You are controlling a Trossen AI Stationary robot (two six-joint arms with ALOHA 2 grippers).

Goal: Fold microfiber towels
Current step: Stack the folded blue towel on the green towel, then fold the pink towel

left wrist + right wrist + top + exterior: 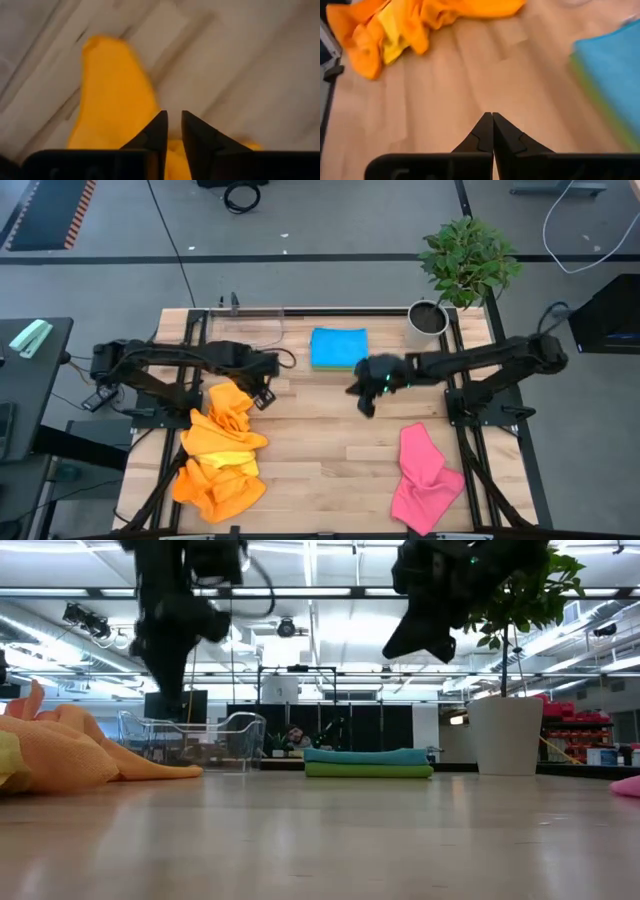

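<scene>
Microfiber towels: orange-yellow heap at bench 8 o'clock, pink one at 4, blue-on-green folded stack at 12. Light wood-plank bench, potted plant, clear tray; hall behind. Left claw slightly parted above orange, empty; right claw clenched, empty. No readable writing.

Wooden table, pale planks, dark frame rails along both sides. Clear tray at the far edge, left of centre; seen as a wire-like outline in low view. Potted plant at the far right corner, white pot, leafy. Grey floor beyond, cables lying loose.
</scene>
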